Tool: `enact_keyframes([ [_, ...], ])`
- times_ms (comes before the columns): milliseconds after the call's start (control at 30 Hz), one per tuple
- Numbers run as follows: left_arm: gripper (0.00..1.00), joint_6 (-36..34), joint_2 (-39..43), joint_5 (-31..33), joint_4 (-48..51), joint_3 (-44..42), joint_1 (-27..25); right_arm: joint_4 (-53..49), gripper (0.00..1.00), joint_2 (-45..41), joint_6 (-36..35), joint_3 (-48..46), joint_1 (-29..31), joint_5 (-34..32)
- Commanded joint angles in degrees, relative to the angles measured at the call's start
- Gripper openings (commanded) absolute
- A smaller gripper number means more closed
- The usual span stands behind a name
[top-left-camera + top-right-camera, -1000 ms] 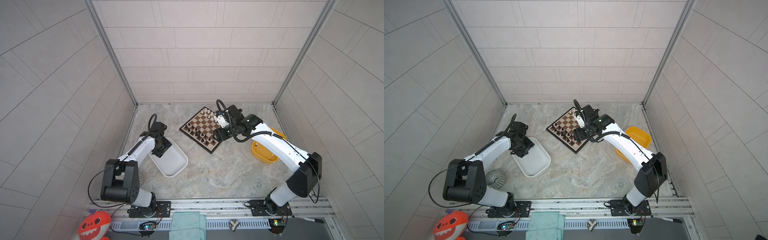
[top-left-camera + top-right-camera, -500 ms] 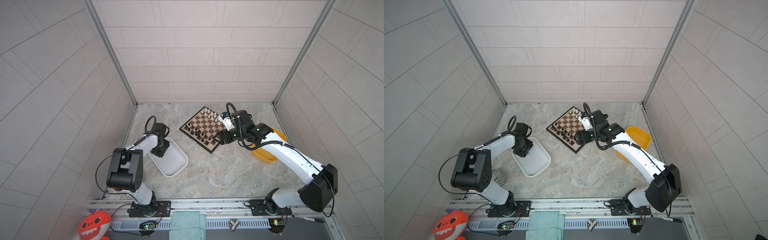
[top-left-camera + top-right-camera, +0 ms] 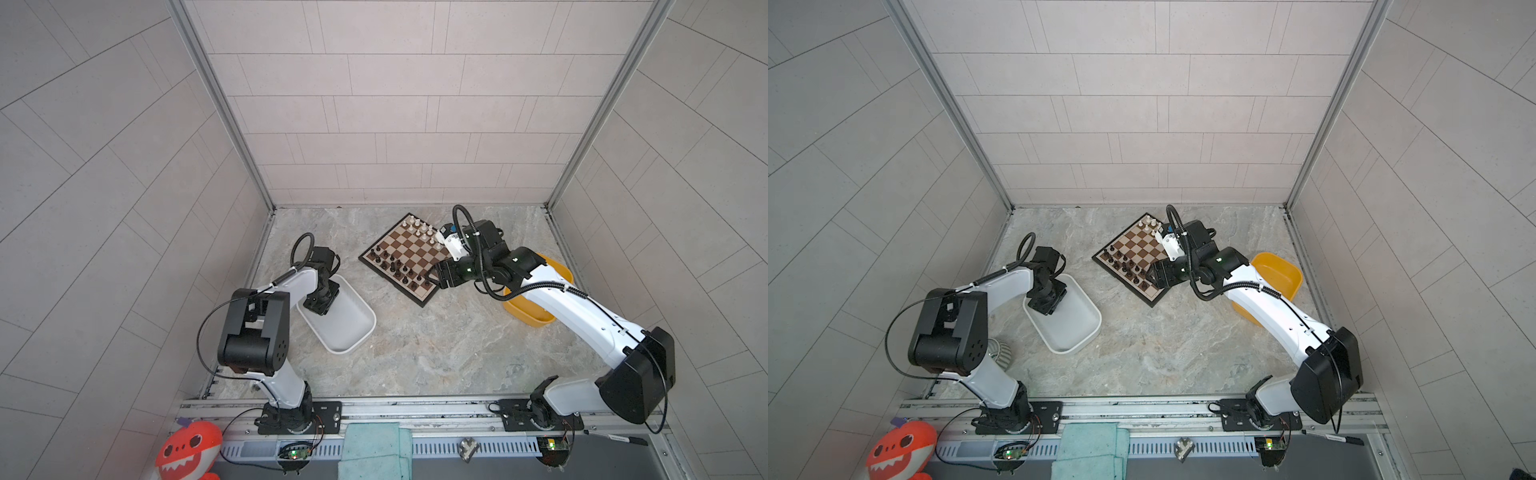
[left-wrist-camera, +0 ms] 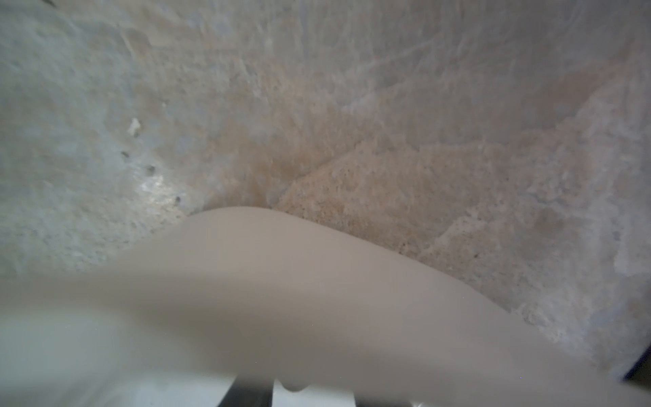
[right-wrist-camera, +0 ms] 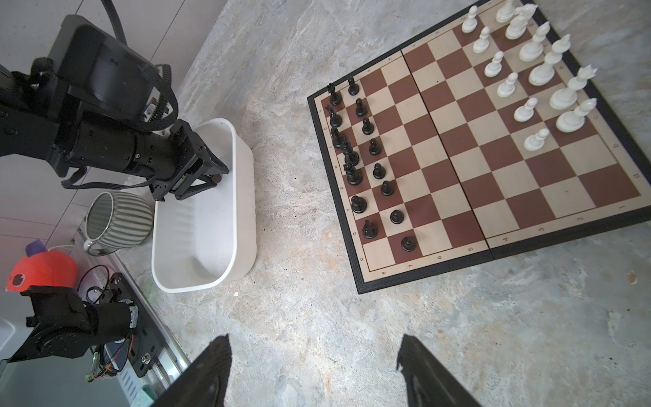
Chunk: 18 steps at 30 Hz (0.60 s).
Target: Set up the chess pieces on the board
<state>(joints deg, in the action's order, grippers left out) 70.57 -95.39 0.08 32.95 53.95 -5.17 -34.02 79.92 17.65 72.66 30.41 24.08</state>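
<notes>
Marbled tabletop (image 5: 317,317) carries the board (image 5: 454,169), margin numbered 1–8.

The left arm (image 3: 291,282) and right arm (image 3: 569,305) share glossy white link shells and boxy matte-black joint housings. A black ribbed cable (image 3: 300,249) loops off each wrist. The left arm's largest housing shows a ring of small holes, and a green light (image 3: 515,259) dots a smaller one on the right arm. The left hand (image 5: 211,178) and right hand (image 5: 313,356) are black and angular.

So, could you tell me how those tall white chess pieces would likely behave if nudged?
The tall white pieces rise high above small bases, so one would probably tip easily. They stand close together on the board, so it might topple neighbours.
</notes>
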Motion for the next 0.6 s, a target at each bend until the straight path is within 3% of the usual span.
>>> enact_keyframes([
  [0, 0.39, 0.19, -1.38, 0.89, 1.49, 0.80, 0.70, 0.53, 0.76, -0.73, 0.14, -0.53, -0.26, 0.36],
  [400, 0.26, 0.25, -0.72, -0.81, 0.81, -0.75, 1.28, 0.45, 0.75, -0.92, 0.54, -0.64, -0.76, 0.44],
  [567, 0.22, -8.22, 2.06, -4.66, -0.17, 0.88, 1.30, 1.25, 0.75, -1.46, 1.97, -0.83, -1.49, 0.88],
])
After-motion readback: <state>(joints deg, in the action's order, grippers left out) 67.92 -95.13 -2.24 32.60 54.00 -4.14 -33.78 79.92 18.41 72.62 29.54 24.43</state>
